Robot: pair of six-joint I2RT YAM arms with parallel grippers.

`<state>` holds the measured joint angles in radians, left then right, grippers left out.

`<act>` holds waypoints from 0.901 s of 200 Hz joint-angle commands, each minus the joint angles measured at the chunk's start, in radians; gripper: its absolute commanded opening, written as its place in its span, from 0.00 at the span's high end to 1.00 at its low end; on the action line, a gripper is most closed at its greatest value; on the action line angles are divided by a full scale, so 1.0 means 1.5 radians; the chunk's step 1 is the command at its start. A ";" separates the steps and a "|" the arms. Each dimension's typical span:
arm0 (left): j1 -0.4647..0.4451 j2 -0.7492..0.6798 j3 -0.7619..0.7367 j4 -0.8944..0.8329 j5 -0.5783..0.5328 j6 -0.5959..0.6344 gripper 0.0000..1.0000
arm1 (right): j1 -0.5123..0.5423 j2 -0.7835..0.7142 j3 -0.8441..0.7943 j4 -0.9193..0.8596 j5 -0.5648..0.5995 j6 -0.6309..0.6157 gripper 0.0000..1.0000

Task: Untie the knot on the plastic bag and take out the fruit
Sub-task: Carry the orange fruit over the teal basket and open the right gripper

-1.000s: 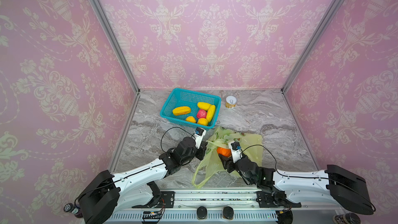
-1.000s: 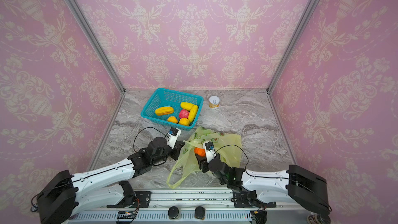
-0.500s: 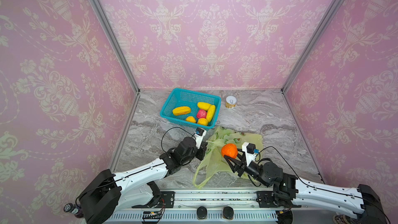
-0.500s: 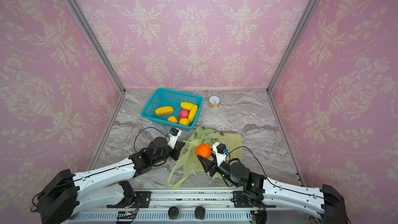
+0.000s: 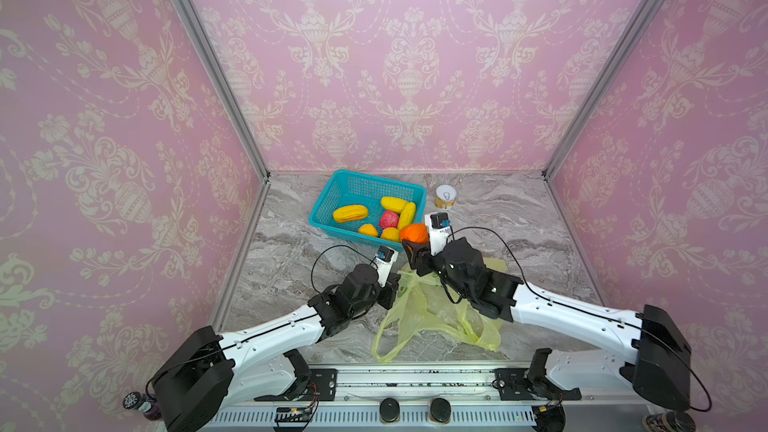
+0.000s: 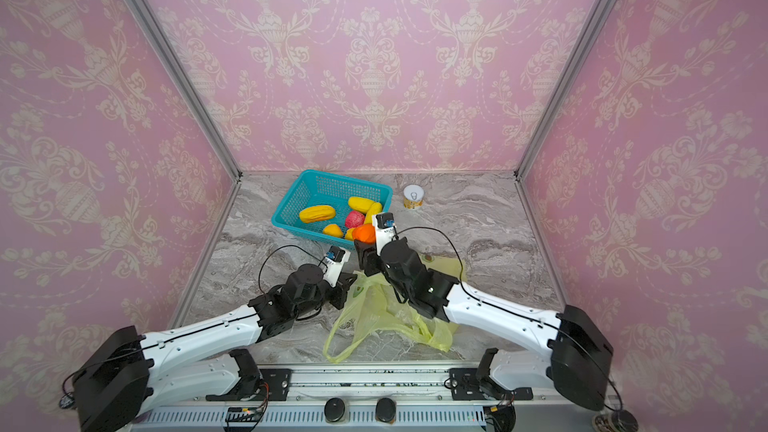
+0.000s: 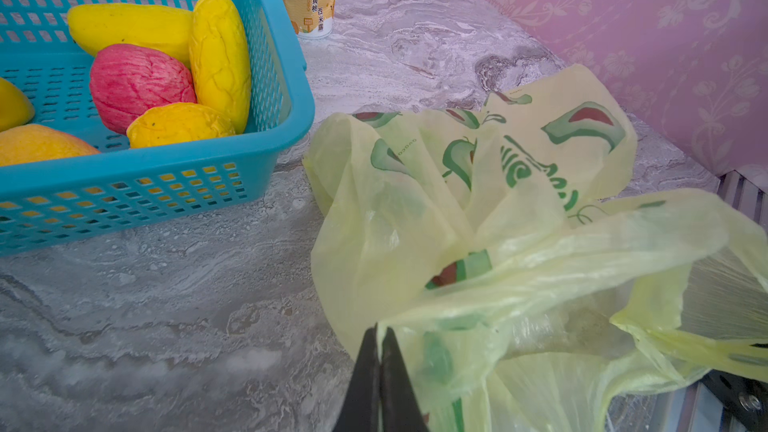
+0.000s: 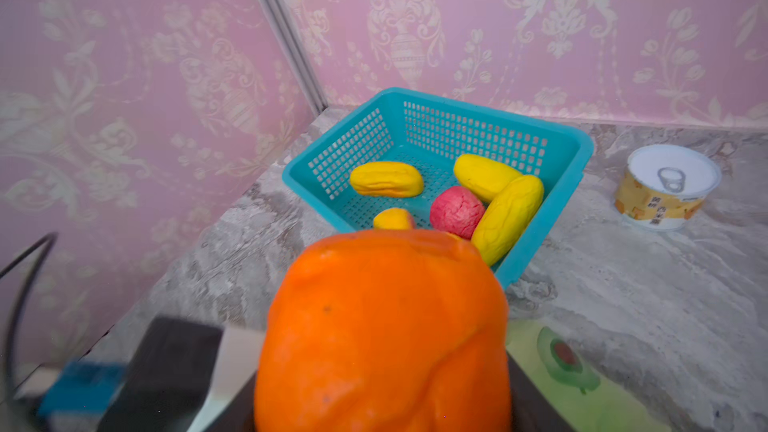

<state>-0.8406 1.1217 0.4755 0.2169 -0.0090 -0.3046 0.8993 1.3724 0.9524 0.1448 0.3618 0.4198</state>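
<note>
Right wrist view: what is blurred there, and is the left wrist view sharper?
Right wrist view: the cable beside the orange fruit is blurred, the basket fairly sharp. Left wrist view: the bag is sharp, without glare.

Probably a lab test booth: wallpapered panels (image 5: pixel 415 56), aluminium posts (image 5: pixel 210 64), rail-mounted arms (image 5: pixel 270 334).

Top views: high, far, looking down at the basket (image 5: pixel 371 190) — nearly identical scenes.
Left wrist: low, close beside the basket.
Right wrist: above, facing it — basket shared by all.
</note>
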 commanded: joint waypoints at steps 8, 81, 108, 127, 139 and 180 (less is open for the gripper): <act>0.003 -0.003 -0.002 -0.005 -0.004 0.002 1.00 | -0.058 0.167 0.187 -0.188 -0.041 0.047 0.77; 0.003 -0.001 -0.002 -0.002 -0.004 0.004 1.00 | -0.137 0.640 0.823 -0.534 -0.077 -0.011 0.74; 0.003 -0.001 -0.001 -0.002 -0.003 0.004 1.00 | -0.149 0.789 1.058 -0.642 -0.108 -0.028 0.65; 0.004 -0.002 -0.001 -0.002 -0.002 0.004 1.00 | -0.159 0.833 1.112 -0.648 -0.145 -0.026 0.61; 0.003 -0.003 -0.001 -0.002 -0.004 0.005 1.00 | -0.166 0.831 1.095 -0.627 -0.165 -0.025 0.57; 0.003 0.003 0.000 -0.001 -0.003 0.005 1.00 | -0.169 0.790 1.012 -0.582 -0.176 -0.043 0.24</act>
<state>-0.8406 1.1217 0.4755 0.2173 -0.0090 -0.3046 0.6453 2.6045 2.5179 -0.7082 0.1310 0.3897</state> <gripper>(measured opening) 0.047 0.689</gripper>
